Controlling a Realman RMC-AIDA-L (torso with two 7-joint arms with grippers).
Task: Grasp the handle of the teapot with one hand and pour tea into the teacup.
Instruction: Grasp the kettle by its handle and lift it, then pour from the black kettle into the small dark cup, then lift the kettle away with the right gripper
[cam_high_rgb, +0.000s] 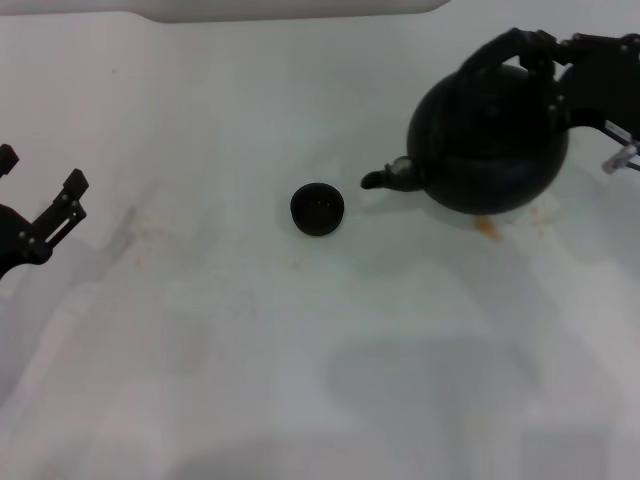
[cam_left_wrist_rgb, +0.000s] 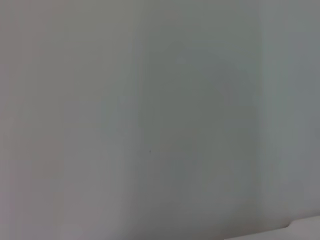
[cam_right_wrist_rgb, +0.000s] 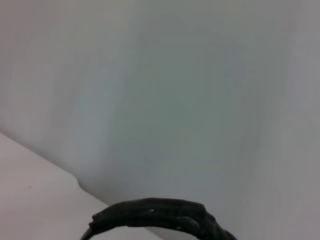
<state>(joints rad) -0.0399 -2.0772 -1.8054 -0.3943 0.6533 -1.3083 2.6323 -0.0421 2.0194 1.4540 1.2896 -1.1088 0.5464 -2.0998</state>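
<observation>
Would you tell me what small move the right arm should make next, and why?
Probably carry the teapot toward the robot's left until its spout hangs over the teacup. The right gripper is at the handle and appears to hold it, yet the spout tip stops short of the cup, with bare table between. The left gripper sits open at the far left.

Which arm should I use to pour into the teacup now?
Right. The right gripper is already at the handle of the teapot, whose spout faces the teacup. The left gripper sits open at the far left edge, away from both.
</observation>
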